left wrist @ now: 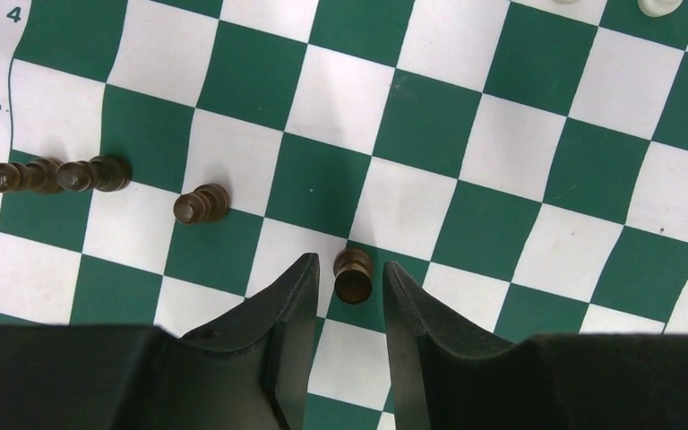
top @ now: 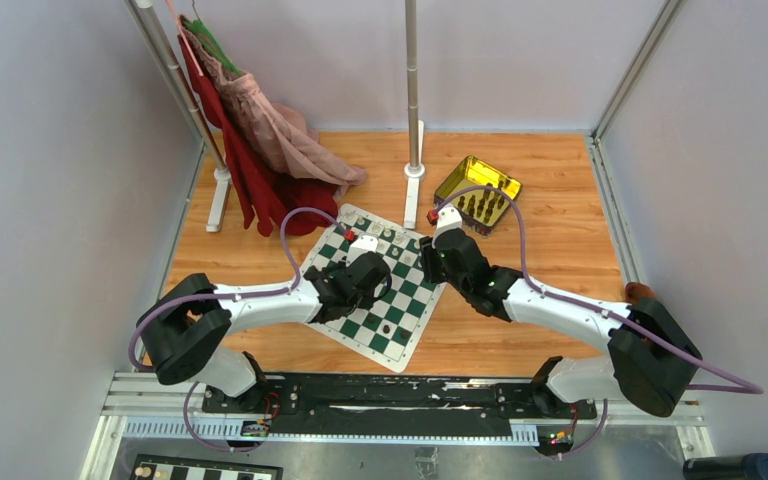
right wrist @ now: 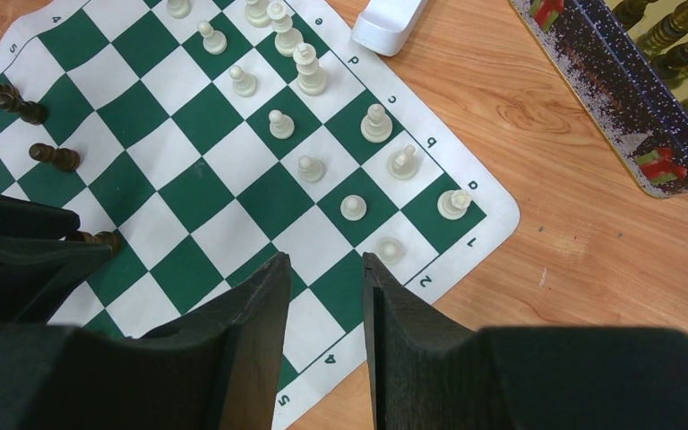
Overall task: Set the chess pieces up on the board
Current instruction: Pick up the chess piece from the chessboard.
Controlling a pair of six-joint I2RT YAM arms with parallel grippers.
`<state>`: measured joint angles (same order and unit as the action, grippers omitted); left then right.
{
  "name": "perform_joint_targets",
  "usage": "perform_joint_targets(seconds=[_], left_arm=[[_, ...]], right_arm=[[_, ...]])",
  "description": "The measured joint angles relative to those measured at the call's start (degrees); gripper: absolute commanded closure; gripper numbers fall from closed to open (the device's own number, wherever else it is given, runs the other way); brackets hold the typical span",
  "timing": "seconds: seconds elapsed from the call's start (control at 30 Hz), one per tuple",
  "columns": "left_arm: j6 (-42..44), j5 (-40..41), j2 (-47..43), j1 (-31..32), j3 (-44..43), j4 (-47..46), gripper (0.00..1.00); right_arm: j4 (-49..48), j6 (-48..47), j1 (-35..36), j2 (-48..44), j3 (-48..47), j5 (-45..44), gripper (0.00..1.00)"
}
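Left gripper astride pawn (tin off-board)

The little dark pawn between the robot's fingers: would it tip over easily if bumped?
Probably yes. The dark pawn stands on a small round base, so a sideways nudge from the left gripper could topple it. It is smaller than one square, so likely light. The board looks like a slightly wavy mat, which may make it wobble.

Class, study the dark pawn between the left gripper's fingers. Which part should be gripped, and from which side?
Pinch the dark pawn across its slim body below the round head, coming from above: it seems upright, and the left gripper straddles it freely.
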<state>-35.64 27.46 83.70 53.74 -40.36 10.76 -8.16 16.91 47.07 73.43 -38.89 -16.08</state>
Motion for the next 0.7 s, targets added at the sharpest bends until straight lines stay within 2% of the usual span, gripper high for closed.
perform_joint_targets(seconds=[0.2,0.5,0.7], left_arm=[[0.0,-0.1,0.0,0.0,0.0,0.0,0.71],[-0.2,-0.3,0.0,0.0,0.0,0.0,0.88],[-0.1,-0.3,0.0,0.0,0.0,0.0,0.94]], right_arm=[[0.0,0.0,0.0,0.0,0.0,0.0,0.60],[0.0,0.0,0.0,0.0,0.0,0.0,0.60],[0.0,0.0,0.0,0.0,0.1,0.0,0.60]])
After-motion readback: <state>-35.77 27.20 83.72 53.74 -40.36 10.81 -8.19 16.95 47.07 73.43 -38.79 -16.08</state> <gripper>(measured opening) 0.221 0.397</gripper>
